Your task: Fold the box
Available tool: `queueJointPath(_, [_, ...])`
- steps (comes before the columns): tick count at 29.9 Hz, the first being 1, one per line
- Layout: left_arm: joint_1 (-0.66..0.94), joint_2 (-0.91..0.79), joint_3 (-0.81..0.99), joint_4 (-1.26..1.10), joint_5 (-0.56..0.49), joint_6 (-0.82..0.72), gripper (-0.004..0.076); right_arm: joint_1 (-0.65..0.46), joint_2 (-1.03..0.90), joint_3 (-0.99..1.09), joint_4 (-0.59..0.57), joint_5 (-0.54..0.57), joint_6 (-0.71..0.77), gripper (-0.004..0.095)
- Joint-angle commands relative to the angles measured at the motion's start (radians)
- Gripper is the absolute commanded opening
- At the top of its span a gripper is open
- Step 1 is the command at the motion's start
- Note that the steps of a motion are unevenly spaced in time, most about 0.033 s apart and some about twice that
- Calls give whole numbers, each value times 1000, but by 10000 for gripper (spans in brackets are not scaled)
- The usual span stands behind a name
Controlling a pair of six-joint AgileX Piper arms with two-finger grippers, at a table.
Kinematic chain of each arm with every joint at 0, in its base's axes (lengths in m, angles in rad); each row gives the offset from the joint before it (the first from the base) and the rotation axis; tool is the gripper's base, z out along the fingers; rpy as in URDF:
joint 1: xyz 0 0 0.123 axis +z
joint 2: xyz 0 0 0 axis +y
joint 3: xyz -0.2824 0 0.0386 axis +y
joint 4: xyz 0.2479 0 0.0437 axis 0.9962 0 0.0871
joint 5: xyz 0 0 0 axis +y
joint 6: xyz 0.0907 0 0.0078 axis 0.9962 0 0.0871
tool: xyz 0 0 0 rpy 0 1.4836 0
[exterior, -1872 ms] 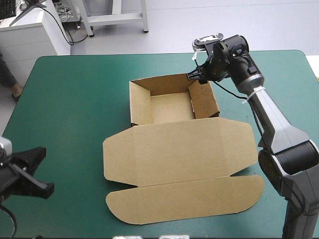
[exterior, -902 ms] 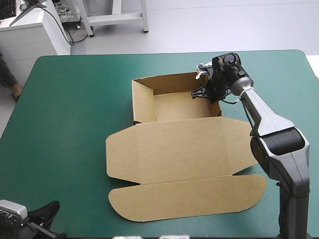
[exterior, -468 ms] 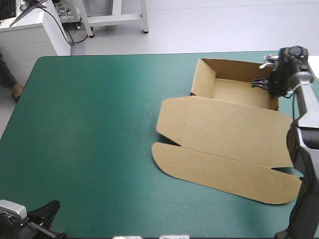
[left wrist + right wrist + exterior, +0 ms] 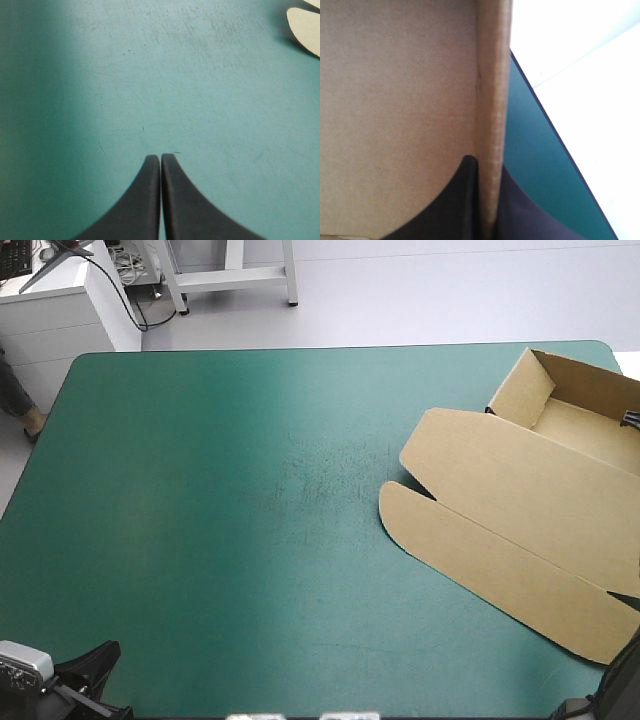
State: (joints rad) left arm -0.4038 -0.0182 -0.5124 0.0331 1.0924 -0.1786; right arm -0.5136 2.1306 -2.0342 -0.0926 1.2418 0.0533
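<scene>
The brown cardboard box (image 4: 520, 500), an open tray with flat lid, has slid across the teal-green table (image 4: 200, 490) from middle to far right corner. The right gripper (image 4: 487, 165) pinches its wall; the left gripper (image 4: 160, 156), closed and empty, lies well apart.

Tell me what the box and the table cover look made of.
The box: brown cardboard, matte, probably corrugated; creased fold lines and a thick cut edge in the right wrist view. The table cover: teal-green, matte, likely a rubbery or vinyl mat; fine scuffs and scratches show.
</scene>
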Motion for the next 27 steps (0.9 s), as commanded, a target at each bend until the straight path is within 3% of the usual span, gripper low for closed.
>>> queueJointPath(1, [-5,0,-17,-1,-75,-9,-8,-11,-54,-20,14,9,-12,-10])
queueJointPath(7, [-5,0,-17,-1,-75,-9,-8,-11,-42,-20,27,9,-3,151])
queueJointPath(15, [-5,0,-17,2,-75,-9,-8,-11,-65,-24,-41,9,-7,510])
queueJointPath(22, [-5,0,-17,2,-80,-9,-8,-11,-167,-63,-52,9,-12,536])
queueJointPath(27, [-5,0,-12,2,-113,-10,-8,7,-331,-67,165,11,-118,492])
